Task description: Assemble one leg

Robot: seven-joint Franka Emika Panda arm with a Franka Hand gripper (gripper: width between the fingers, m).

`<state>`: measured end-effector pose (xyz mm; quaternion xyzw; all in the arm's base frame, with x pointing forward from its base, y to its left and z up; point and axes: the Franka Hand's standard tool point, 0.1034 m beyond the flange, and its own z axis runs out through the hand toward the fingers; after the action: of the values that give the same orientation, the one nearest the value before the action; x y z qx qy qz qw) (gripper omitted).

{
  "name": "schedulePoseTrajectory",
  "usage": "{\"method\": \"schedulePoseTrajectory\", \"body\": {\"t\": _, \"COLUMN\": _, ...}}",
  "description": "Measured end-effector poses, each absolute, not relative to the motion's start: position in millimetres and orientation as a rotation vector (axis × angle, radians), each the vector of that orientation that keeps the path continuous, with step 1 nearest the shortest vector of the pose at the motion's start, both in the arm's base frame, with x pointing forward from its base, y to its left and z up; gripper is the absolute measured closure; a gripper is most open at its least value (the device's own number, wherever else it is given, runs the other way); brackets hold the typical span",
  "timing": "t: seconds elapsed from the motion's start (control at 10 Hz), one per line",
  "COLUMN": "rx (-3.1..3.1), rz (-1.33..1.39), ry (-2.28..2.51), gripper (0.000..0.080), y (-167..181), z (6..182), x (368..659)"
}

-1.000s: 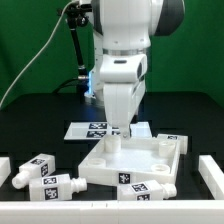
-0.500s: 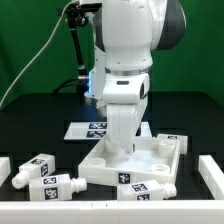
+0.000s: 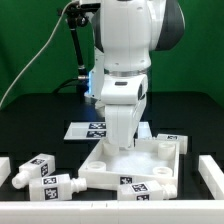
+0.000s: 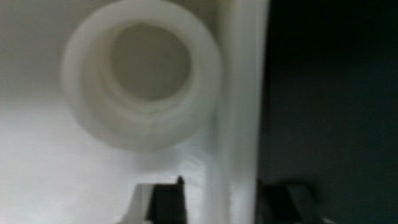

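1. Lowered and turned since a second ago, the arm now hides the tabletop (image 3: 155,165) corner beneath it.
2. On the exterior view's left, a loose leg (image 3: 40,170) lies on the worktop (image 3: 40,125). It looks like light, rigid, smooth plastic, best gripped across its chunky body.
3. In the centre, the end effector (image 3: 118,144) has its fingers (image 4: 164,200) straddling a white rim. I cannot tell whether it is clamped.
4. On the right, another leg (image 3: 172,142) lies just beside the tabletop. Another lies close against the leg on the left.
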<state>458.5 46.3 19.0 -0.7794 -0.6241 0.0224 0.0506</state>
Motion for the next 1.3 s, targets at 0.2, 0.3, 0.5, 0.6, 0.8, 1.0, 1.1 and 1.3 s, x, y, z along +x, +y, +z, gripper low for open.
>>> {"method": "schedulePoseTrajectory", "body": {"t": 0.2, "rx": -2.373, "rz": 0.066, "ry": -1.901, "gripper": 0.0748, "y": 46, "z": 19.2, "x": 459}}
{"method": "schedulePoseTrajectory", "body": {"t": 0.3, "rx": -2.374, "rz": 0.066, "ry": -1.901, "gripper": 0.0748, "y": 46, "z": 19.2, "x": 459}}
{"method": "schedulePoseTrajectory", "body": {"t": 0.5, "rx": -2.354, "rz": 0.064, "ry": -1.928, "gripper": 0.0748, "y": 45, "z": 19.5, "x": 460}}
{"method": "schedulePoseTrajectory", "body": {"t": 0.6, "rx": -2.311, "rz": 0.054, "ry": -1.986, "gripper": 0.0748, "y": 41, "z": 20.6, "x": 464}}
{"method": "schedulePoseTrajectory", "body": {"t": 0.8, "rx": -2.243, "rz": 0.037, "ry": -2.073, "gripper": 0.0748, "y": 40, "z": 19.6, "x": 474}}
{"method": "schedulePoseTrajectory", "body": {"t": 1.0, "rx": -2.198, "rz": 0.024, "ry": -2.126, "gripper": 0.0748, "y": 40, "z": 19.1, "x": 480}}
{"method": "schedulePoseTrajectory", "body": {"t": 1.1, "rx": -2.177, "rz": 0.013, "ry": -2.152, "gripper": 0.0748, "y": 44, "z": 19.2, "x": 485}}
{"method": "schedulePoseTrajectory", "body": {"t": 1.3, "rx": -2.185, "rz": 0.000, "ry": -2.144, "gripper": 0.0748, "y": 55, "z": 19.3, "x": 491}}
